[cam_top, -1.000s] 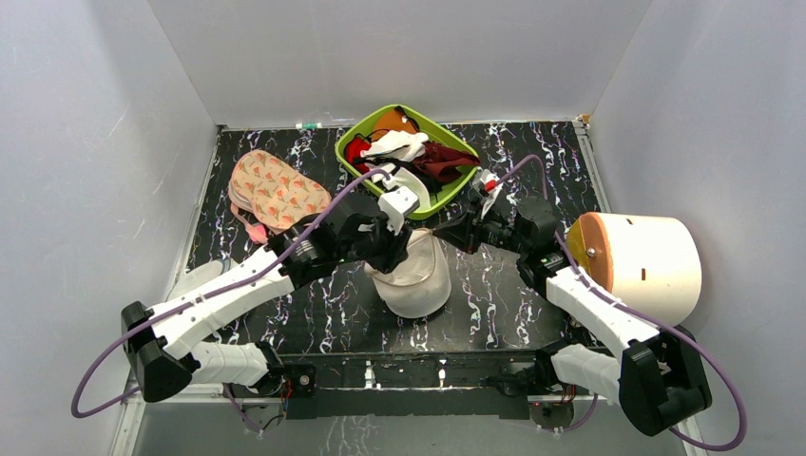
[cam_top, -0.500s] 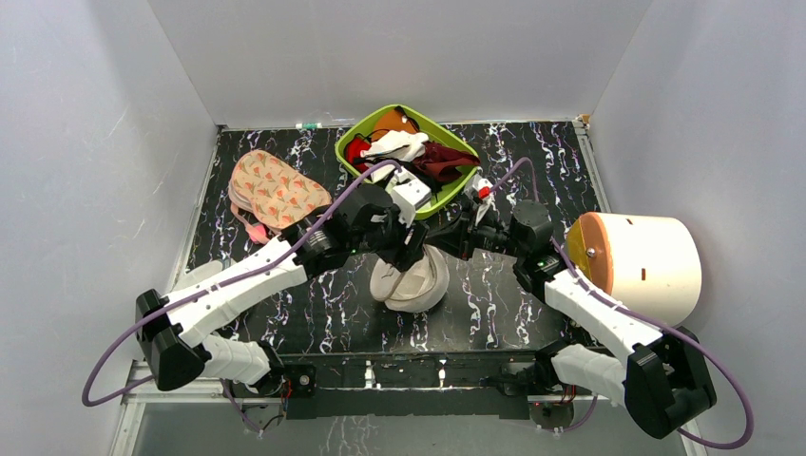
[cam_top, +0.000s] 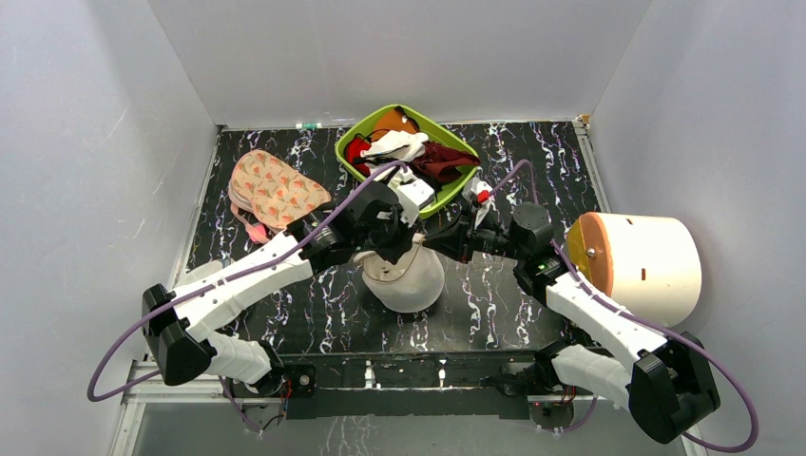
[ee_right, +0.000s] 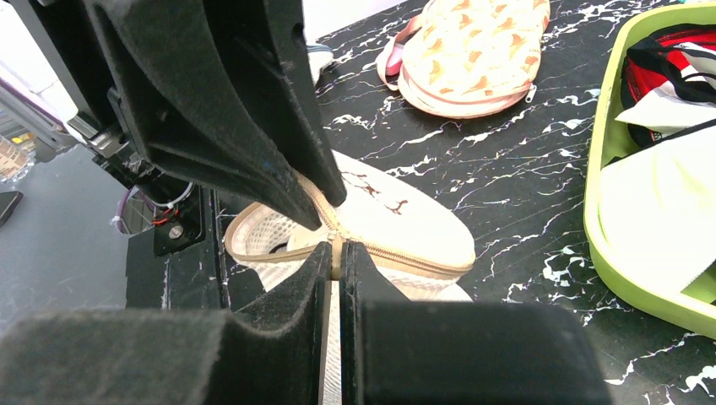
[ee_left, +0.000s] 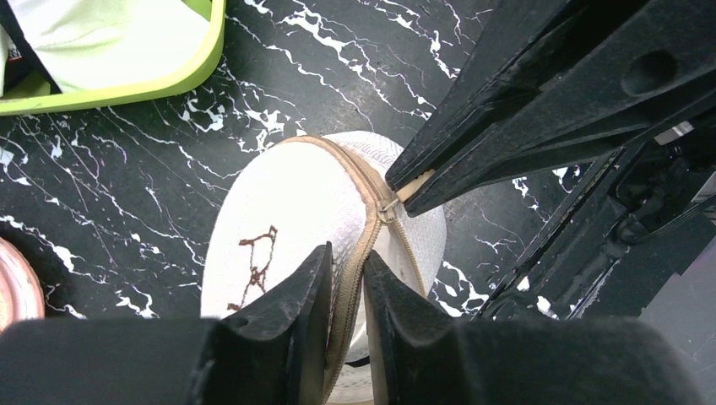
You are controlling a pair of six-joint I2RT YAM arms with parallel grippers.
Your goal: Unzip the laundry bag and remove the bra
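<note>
The laundry bag (cam_top: 407,276), a round cream-white mesh case with a tan zip, lies at the table's middle, partly unzipped at its near side. It fills the left wrist view (ee_left: 279,228) and shows in the right wrist view (ee_right: 397,219). My left gripper (ee_left: 346,270) is shut on the bag's zip edge (ee_left: 359,253). My right gripper (ee_right: 336,257) is shut on the tan zip pull (ee_right: 337,251), reaching from the right (cam_top: 447,239). The bra is hidden inside the bag.
A green bin (cam_top: 447,198) of clothes stands just behind the bag. A peach printed case (cam_top: 276,190) lies at the back left. A large cream cylinder (cam_top: 639,261) sits at the right edge.
</note>
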